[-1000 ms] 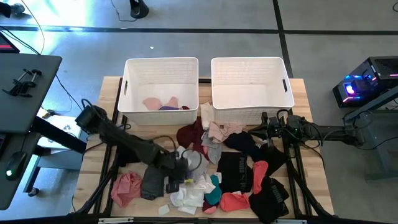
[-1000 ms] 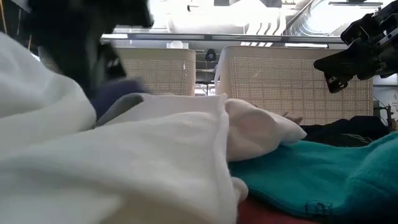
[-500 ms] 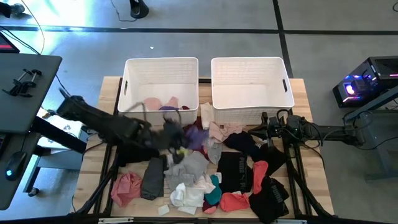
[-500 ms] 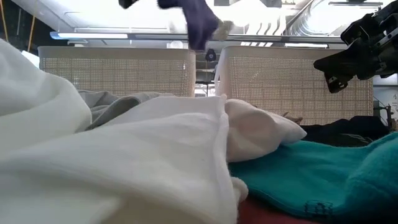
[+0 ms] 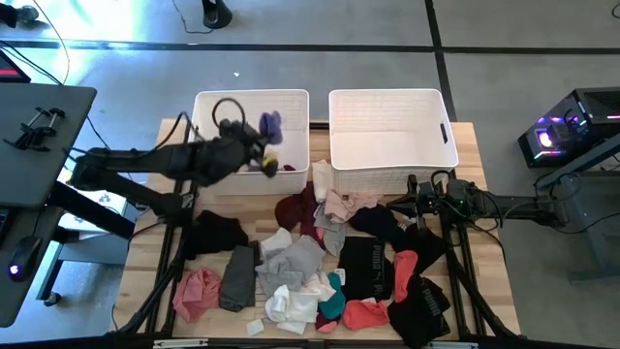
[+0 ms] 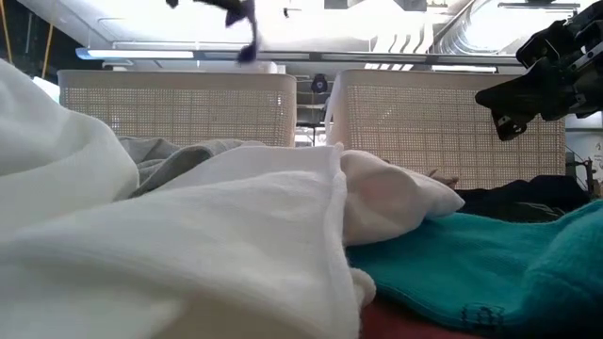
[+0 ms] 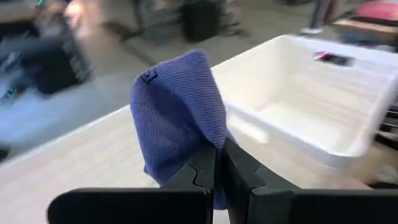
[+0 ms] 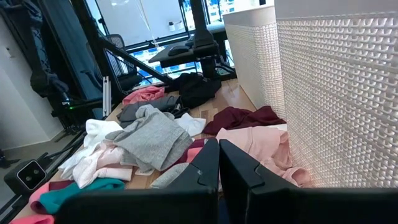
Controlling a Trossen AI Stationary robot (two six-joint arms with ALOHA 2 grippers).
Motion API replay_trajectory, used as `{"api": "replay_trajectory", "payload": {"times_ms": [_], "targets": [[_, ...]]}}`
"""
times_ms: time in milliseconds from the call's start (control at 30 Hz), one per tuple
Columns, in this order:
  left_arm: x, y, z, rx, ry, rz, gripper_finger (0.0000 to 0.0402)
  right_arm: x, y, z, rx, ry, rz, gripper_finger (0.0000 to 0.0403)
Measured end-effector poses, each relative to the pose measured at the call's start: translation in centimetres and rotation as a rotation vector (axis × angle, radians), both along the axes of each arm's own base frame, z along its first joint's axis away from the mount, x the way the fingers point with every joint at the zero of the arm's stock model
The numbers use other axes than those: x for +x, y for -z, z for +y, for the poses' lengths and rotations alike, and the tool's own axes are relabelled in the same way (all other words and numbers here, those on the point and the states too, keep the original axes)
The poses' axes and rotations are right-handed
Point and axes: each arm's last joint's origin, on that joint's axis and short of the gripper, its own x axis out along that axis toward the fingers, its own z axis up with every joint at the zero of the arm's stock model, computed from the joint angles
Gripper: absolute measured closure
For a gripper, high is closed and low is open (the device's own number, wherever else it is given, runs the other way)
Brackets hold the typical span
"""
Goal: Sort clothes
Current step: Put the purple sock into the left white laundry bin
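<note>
- The surface (image 5: 174, 131) still carries most of the work: clothes (image 5: 320, 257) lie in a loose heap across its middle and near edge, in black, grey, white, teal, coral, pink and maroon.
- Two white baskets stand along the far edge. The left basket (image 5: 208, 107) holds only a few pieces, as far as my arm lets me see; the right basket (image 5: 387, 121) looks empty.
- So I judge the sorting barely begun, with nearly the whole heap left to split between them.
- My left end effector (image 5: 260, 145) hangs over the left basket, its fingers closed tight on a small lavender garment (image 7: 180, 115), which dangles above the basket's inside.
- I think a release here would drop it in with the other pieces.
- My right end effector (image 8: 217, 162) waits by the right edge of the surface, just in front of the right basket, fingers pressed together and holding nothing.
</note>
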Motion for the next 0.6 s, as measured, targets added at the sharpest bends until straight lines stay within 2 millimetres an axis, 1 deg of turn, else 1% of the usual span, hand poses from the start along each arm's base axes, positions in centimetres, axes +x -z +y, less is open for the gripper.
{"api": "replay_trajectory", "payload": {"times_ms": [167,333,433,600], "targets": [[-1.0,2.2,3.7,-0.129,-0.085,0.114,0.0395,0.0,0.0,0.0,0.0,0.0,0.0,0.0402],[-1.9,4.1,6.2,-0.172,-0.153,0.189,0.0376,0.0,0.0,0.0,0.0,0.0,0.0,0.0402],[-2.4,4.5,7.5,-0.192,-0.144,0.222,0.0352,0.0,0.0,0.0,0.0,0.0,0.0,0.0402],[-3.0,4.4,9.0,-0.212,-0.068,0.24,0.0305,0.0,0.0,0.0,0.0,0.0,-0.001,0.0402]]}}
